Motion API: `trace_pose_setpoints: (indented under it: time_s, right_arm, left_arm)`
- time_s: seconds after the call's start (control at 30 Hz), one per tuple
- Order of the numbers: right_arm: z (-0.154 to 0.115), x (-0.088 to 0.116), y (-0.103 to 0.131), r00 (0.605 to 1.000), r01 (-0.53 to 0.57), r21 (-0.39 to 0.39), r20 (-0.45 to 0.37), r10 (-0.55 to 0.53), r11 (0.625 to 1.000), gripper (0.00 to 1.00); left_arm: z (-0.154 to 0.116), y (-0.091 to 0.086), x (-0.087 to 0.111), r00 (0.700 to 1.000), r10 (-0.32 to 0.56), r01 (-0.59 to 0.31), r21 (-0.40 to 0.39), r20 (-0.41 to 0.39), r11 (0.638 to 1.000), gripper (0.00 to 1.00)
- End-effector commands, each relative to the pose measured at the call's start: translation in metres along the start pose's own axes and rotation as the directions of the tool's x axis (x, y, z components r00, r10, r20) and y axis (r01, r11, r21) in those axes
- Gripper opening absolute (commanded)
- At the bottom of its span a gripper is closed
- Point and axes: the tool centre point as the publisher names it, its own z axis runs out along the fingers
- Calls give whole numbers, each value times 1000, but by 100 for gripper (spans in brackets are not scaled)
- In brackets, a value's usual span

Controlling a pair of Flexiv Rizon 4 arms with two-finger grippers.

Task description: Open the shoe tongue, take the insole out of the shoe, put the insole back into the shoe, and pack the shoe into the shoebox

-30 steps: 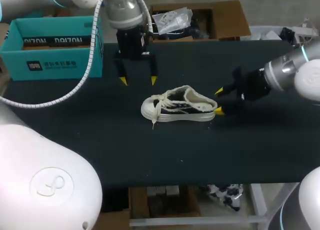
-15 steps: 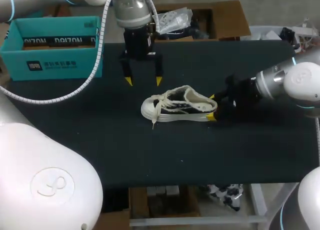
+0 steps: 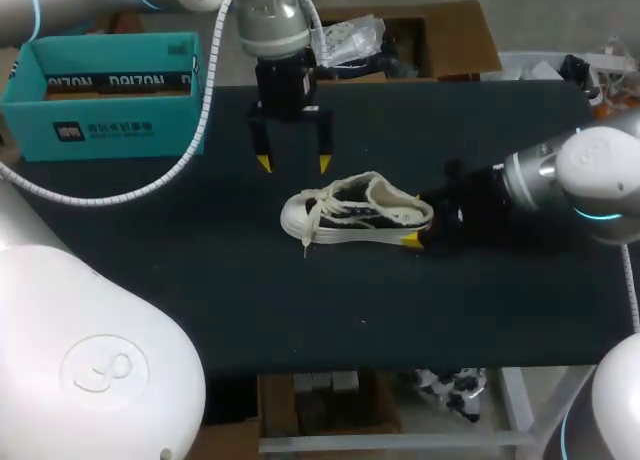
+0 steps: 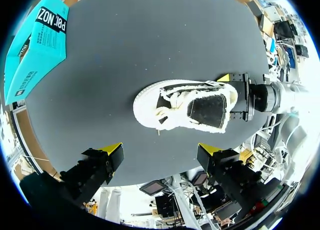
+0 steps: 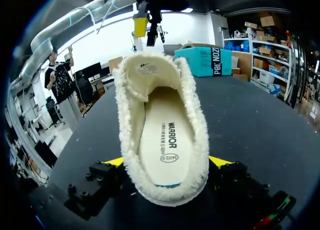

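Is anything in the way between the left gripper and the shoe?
Nothing visible. The open left gripper looks straight at the shoe; the right gripper is at its heel, off that path.

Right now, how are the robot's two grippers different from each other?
The left gripper hangs above the table, pointing straight down; the right gripper lies low, pointing sideways. The left gripper is open and touches nothing, set back from the shoe; the right gripper is right at the shoe's heel. Both have bright yellow tips, and both are near the shoe.
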Motion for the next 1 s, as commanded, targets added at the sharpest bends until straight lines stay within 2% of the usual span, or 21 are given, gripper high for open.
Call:
trace_pose_setpoints:
  time_s: [0.03,0.33,0.37,0.4,0.43,0.7,1.0]
  right_arm:
    - [6,0,-4,1000,0,-12,-8,0,1000,100]
    - [10,-4,-7,1000,-3,-32,-23,3,999,100]
    - [10,-5,-7,1000,-3,-35,-23,2,999,62]
    - [10,-5,-7,1000,-2,-39,-23,1,999,13]
    - [10,-5,-8,1000,1,-41,-23,-2,999,0]
    - [12,-8,-7,1000,14,-57,-24,-15,998,0]
    - [15,-8,-7,1000,13,-56,-23,-15,998,0]
  left_arm:
    - [2,-2,3,1000,0,0,-3,4,1000,100]
    - [4,1,10,1000,8,-8,-6,5,1000,100]
    - [4,2,12,1000,10,-10,-6,7,1000,100]
    - [5,3,14,1000,13,-12,-4,11,1000,100]
    - [5,4,17,1000,14,-14,-4,15,1000,100]
    - [8,5,54,995,30,-31,12,100,999,100]
    - [27,-14,80,987,12,-11,-9,161,1000,100]
